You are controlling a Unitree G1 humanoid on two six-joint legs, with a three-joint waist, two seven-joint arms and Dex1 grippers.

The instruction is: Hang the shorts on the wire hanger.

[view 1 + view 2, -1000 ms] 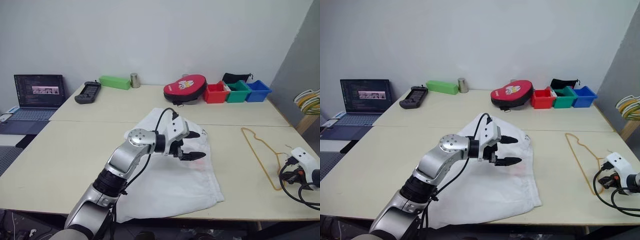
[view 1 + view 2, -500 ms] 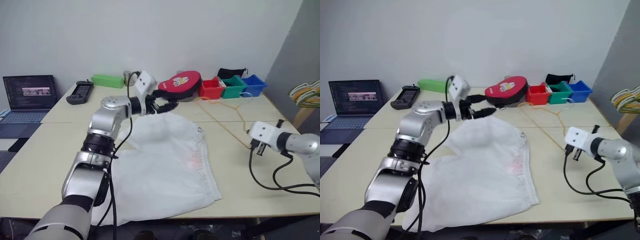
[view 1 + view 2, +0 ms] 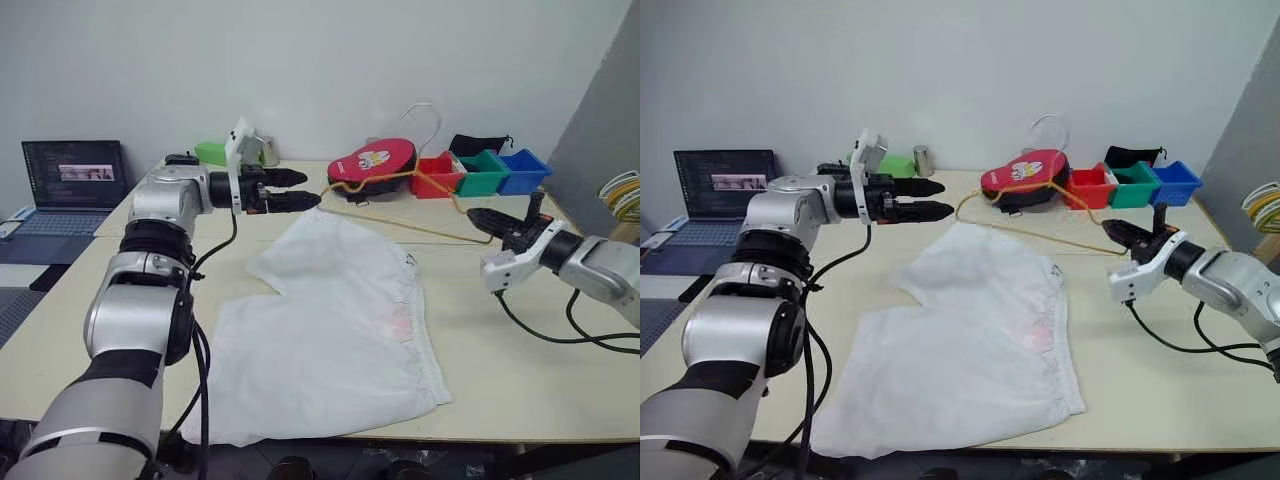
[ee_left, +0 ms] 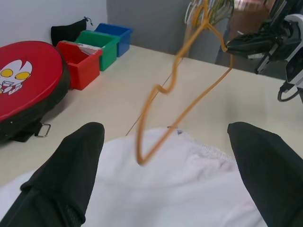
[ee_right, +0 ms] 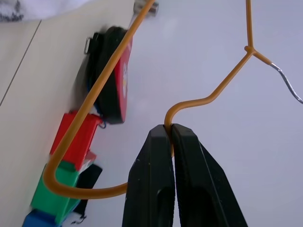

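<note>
Raised off the worktop (image 3: 520,350) since earlier, the wire hanger (image 3: 400,205) hangs pinched in the right pincer (image 3: 490,222) above the limp, light shorts (image 3: 330,330); grab the hanger's free end. Beyond, the left pincer (image 3: 295,190) gapes empty.

The left arm was held raised and stretched forward, its gripper (image 3: 305,190) pointing roughly level toward the robot's right with the jaws spread wide and nothing between them. The right arm was bent inward and lifted, its gripper (image 3: 478,217) pointing forward-left, the jaws pinched tight on the hanger (image 5: 208,97).
</note>
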